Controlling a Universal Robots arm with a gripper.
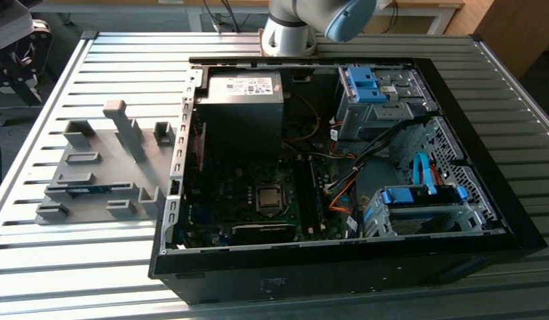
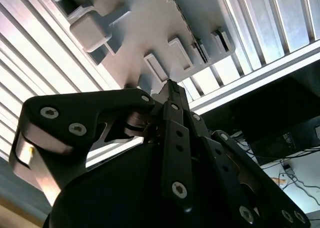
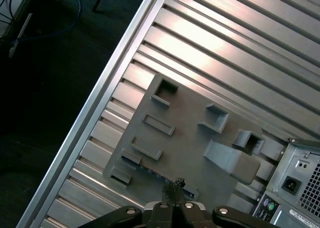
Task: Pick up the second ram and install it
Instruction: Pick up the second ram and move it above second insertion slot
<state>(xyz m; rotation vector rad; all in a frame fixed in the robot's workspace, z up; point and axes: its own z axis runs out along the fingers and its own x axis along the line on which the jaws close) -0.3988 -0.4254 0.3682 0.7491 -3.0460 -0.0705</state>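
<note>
Where the grey fixture (image 1: 110, 175) sits on the ribbed metal table (image 1: 106, 67) at the exterior view's left, the second ram (image 1: 86, 191) lies in one of its near slots. It is a thin blue strip between the moulded blocks, and any label on it is too small to read. In both wrist views the gripper (image 3: 176, 184) hangs above the fixture, well apart from it. Its jaws are drawn together to a narrow tip with nothing seen between them.

Just beside the fixture, on the exterior view's right, the open black computer case (image 1: 346, 270) lies on its side. At its far left corner the power supply (image 1: 242, 110) carries a white label (image 1: 246, 85) with dark print and small marks that cannot be made out. Nearer lies the motherboard (image 1: 212, 207) with its processor socket (image 1: 269, 198). Blue drive-bay latches (image 1: 364, 83) show at the case's right. The arm's base (image 1: 288, 37) stands at the table's far edge. In the first wrist view the case's rear corner shows a power socket (image 3: 292, 184) and a small white sticker (image 3: 300, 164), its print unreadable.
</note>
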